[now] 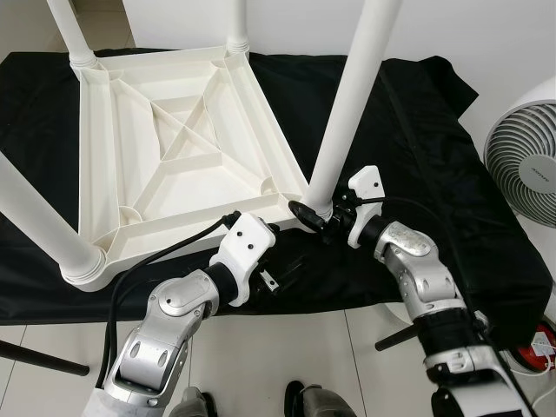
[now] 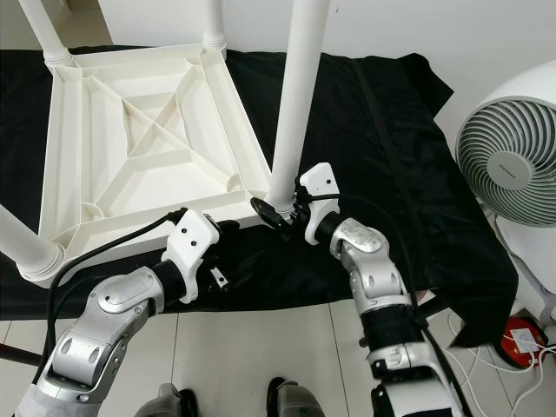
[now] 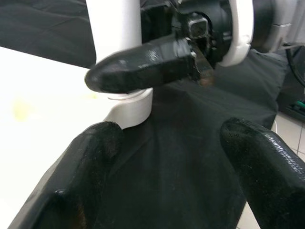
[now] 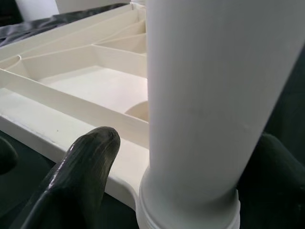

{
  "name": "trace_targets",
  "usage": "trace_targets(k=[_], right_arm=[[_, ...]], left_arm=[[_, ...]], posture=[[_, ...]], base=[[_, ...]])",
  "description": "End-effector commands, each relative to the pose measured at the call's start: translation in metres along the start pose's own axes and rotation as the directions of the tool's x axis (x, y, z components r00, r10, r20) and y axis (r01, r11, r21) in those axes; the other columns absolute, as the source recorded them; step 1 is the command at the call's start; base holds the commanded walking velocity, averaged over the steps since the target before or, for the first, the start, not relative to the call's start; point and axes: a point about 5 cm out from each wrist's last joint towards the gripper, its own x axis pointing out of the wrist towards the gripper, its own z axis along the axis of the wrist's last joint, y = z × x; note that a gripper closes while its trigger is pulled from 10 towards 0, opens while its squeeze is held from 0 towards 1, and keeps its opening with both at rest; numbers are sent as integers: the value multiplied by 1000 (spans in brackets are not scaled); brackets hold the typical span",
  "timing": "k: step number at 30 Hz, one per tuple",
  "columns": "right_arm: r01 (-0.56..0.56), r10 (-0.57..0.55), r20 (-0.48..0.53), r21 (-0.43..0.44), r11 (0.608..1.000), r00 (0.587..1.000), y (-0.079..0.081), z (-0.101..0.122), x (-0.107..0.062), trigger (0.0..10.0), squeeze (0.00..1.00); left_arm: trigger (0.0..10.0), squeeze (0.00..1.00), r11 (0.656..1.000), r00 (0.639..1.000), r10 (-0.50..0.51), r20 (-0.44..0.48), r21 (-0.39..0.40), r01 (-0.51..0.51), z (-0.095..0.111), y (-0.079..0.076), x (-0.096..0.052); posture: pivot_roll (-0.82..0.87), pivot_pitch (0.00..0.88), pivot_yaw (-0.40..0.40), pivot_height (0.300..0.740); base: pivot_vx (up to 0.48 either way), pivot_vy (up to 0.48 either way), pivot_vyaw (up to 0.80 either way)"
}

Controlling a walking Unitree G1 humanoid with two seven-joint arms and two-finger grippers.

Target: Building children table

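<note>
While the upturned tabletop [image 1: 174,139] lay on black cloth [image 1: 417,130], its near leg [image 1: 347,113] was between the right tool's open fingers; the left tool [image 3: 167,157] was held open beside it.

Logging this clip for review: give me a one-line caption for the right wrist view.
Right gripper straddles the base of a white table leg seated in the corner of the upturned tabletop.

Bright, even indoor light, and my head views are sharp.
Soft glare sits on the white table leg [image 4: 209,95]; close before it, my right gripper's fingers [image 4: 81,176] blur slightly.
</note>
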Motion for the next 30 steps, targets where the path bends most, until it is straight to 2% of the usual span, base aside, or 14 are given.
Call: trace_targets(k=[1, 4, 7, 8, 9, 10, 19, 24, 26, 29, 30], right_arm=[[-28, 28, -15, 5, 1000, 1000, -3, -4, 0, 10000, 0], [-60, 61, -50, 6, 998, 997, -16, -8, 1, 10000, 0], [-69, 70, -65, 7, 998, 995, -18, -10, 2, 9765, 0], [-78, 79, -78, 15, 997, 994, -20, -13, 2, 2863, 0], [-78, 79, -78, 15, 997, 994, -20, -13, 2, 2863, 0], [-85, 87, -83, 22, 996, 993, -21, -15, 2, 0, 0], [-70, 74, -64, 65, 995, 995, -12, -21, 4, 0, 0], [87, -82, -72, 63, 994, 994, -8, -24, 12, 0, 0], [170, -163, -75, 100, 980, 984, -3, -24, 16, 0, 0], [196, -188, -74, 115, 974, 979, -1, -24, 16, 0, 0], [242, -235, -69, 123, 962, 970, 3, -22, 18, 0, 0]], left_arm=[[10000, 0, 1000, 1000, 12, 5, 7, -12, 1, -1, 1], [10000, 0, 1000, 1000, 7, 11, 6, -7, 2, -2, 2], [10000, 0, 1000, 1000, 5, 12, 6, -5, 2, -3, 2], [10000, 0, 1000, 1000, 4, 13, 6, -4, 2, -3, 2], [10000, 0, 1000, 1000, 4, 13, 6, -4, 2, -3, 2], [10000, 0, 1000, 1000, 3, 14, 7, -3, 3, -3, 2], [10000, 0, 1000, 1000, 16, 20, -5, -16, 2, -6, 2], [10000, 0, 1000, 1000, 20, 22, -11, -19, 2, -6, 2], [10000, 0, 1000, 1000, 18, 22, -14, -18, 2, -7, 1], [10000, 0, 1000, 1000, 17, 21, -15, -17, 2, -7, 1], [10000, 0, 1000, 1000, 15, 20, -18, -14, 2, -7, 1]], posture=[[-60, 102, -18, 740], [-56, 93, -13, 740], [-56, 93, -13, 740], [-52, 86, -14, 740], [-52, 86, -14, 740], [-52, 86, -14, 740], [-40, 79, -26, 740], [-45, 89, -26, 740], [-50, 100, -23, 740], [-50, 100, -23, 740], [-56, 108, -17, 740]], base=[[0, 0, 0], [0, 0, 0], [0, 0, 0], [0, 0, 0], [0, 0, 0], [0, 0, 0], [0, 0, 0], [0, 0, 0], [0, 0, 0], [0, 0, 0], [0, 0, 0]])
